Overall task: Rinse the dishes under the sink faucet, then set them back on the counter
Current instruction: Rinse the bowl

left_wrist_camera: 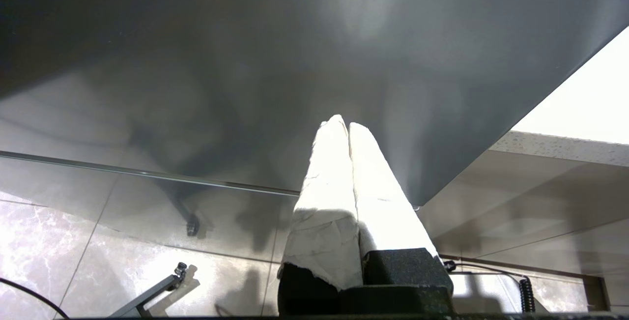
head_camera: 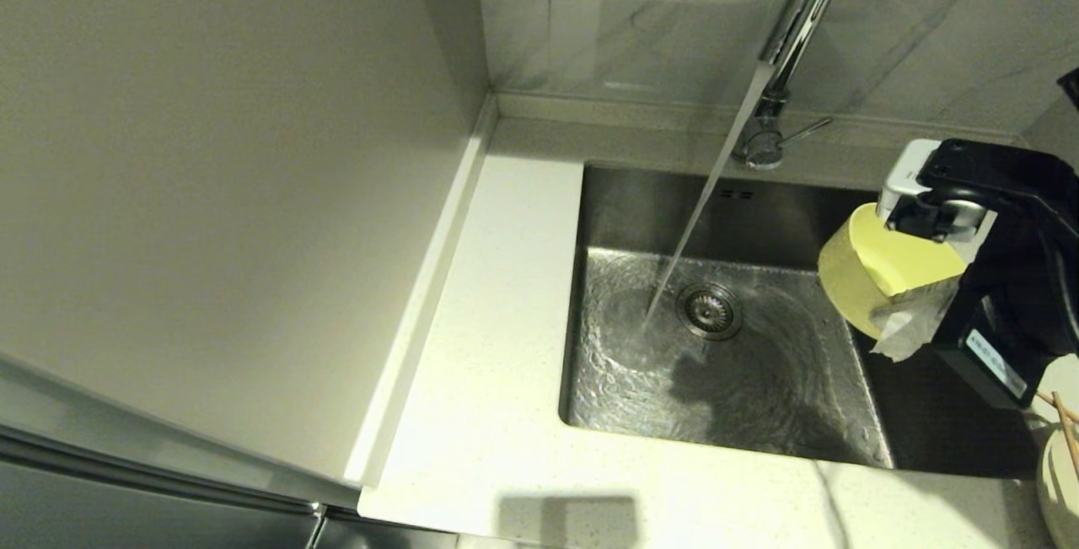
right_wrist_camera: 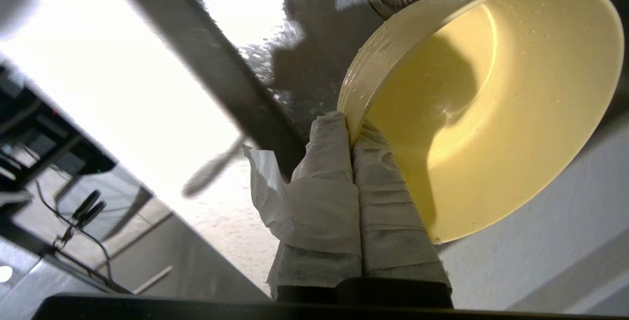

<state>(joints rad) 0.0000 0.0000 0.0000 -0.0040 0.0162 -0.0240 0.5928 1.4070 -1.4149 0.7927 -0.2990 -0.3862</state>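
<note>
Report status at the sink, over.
Right gripper shut on yellow bowl, tilted above sink's right side, clear of running faucet stream. Left gripper shut, parked low. Nothing blocking.

A steel sink basin (head_camera: 759,414) lies below and to the left of the right jaws. A round drain strainer (head_camera: 710,310) sits in its floor. Grey-veined marble wall tiles (head_camera: 641,18) stand behind it. A plain grey panel (head_camera: 211,178) fills the far left.

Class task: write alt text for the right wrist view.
The right claw grips the rim of a wet, tilted pale yellow bowl over the steel sink. Its fingers are wrapped in white. The pale counter lies beside.
</note>
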